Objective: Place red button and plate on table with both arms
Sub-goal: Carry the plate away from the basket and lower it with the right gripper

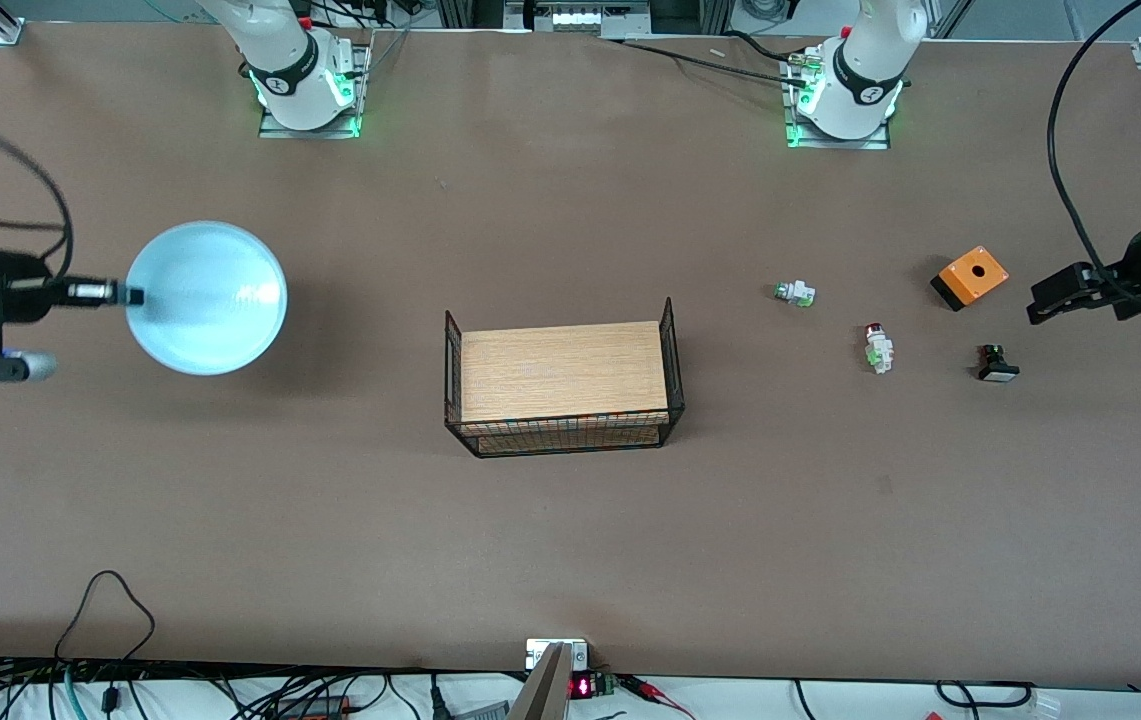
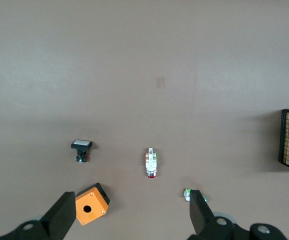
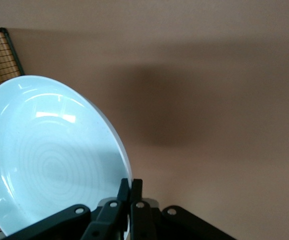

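Note:
The light-blue plate [image 1: 206, 297] hangs above the table [image 1: 570, 560] near the right arm's end, casting a shadow below it. My right gripper [image 1: 133, 296] is shut on its rim; the right wrist view shows the jaws [image 3: 130, 186] pinching the edge of the plate [image 3: 49, 160]. The red button [image 1: 877, 348] lies on the table toward the left arm's end, red cap pointing away from the front camera. My left gripper [image 1: 1038, 303] is open and empty, up in the air beside the orange box. In the left wrist view the button [image 2: 151, 161] lies apart from the left gripper [image 2: 132, 215].
A wood-topped black wire rack [image 1: 562, 378] stands mid-table. Near the button lie a white-green part [image 1: 795, 293], an orange box with a hole [image 1: 970, 277] and a black part with a white cap [image 1: 996, 363]. Cables run along the front edge.

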Robot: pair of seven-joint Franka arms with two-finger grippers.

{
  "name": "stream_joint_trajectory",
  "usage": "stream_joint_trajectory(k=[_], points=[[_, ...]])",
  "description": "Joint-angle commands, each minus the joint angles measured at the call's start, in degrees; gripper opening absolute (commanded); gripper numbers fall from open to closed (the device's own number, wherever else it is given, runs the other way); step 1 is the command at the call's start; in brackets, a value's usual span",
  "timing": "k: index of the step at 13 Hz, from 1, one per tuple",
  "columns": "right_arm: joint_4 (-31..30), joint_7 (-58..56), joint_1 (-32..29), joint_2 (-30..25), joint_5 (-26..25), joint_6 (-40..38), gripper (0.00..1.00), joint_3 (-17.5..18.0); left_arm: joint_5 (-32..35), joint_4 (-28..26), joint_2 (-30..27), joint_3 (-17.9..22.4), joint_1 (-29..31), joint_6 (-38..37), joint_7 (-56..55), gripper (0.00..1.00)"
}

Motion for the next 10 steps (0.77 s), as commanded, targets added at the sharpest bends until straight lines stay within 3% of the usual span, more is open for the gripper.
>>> stream_joint_trajectory(k=[1, 6, 10], points=[[0.7, -8.2, -3.2, 5.3, 0.6, 5.5, 0.0, 1.2, 1.4, 2.6, 0.8, -0.3, -0.3, -1.4, -1.8, 1.0], [0.4, -19.1, -5.7, 18.1, 1.4, 25.0, 0.0, 1.2, -0.4, 2.9, 0.5, -0.8, -0.3, -1.5, -1.8, 1.0], [0.3, -20.0, -5.8, 23.1, 2.1, 32.7, 0.0, 1.8, -0.3, 2.9, 0.3, -0.8, -0.1, -1.7, -0.2, 1.0]])
